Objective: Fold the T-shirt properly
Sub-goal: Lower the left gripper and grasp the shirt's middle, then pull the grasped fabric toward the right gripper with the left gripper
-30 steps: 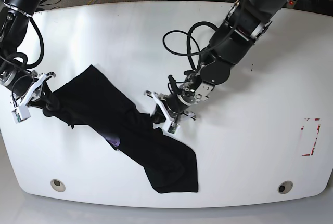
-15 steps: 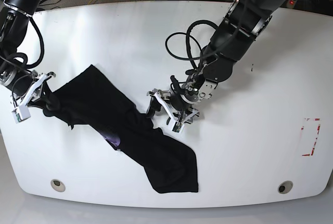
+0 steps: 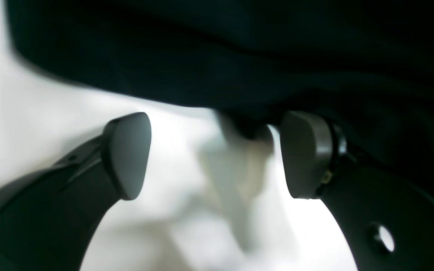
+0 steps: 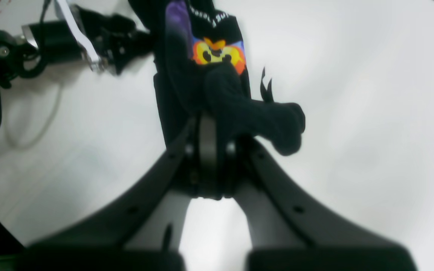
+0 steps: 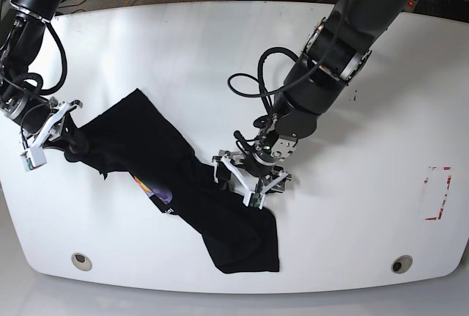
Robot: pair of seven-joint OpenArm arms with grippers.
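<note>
The black T-shirt lies bunched in a diagonal band across the white table, from the left down to the front middle. A bit of its purple and orange print shows in the base view, and the smiling face shows in the right wrist view. My right gripper is shut on the shirt's left end, with a lump of cloth bulging beside the fingers. My left gripper stands open at the shirt's right edge. Its fingertips sit just under a dark fold.
A black cable loop hangs off the left arm above the table. Two round holes sit near the front edge. A red tape mark is at the far right.
My left gripper has moved toward the table's front along the shirt's right edge. The shirt's middle has shifted and more of the print shows. The right gripper has risen slightly, still holding.
</note>
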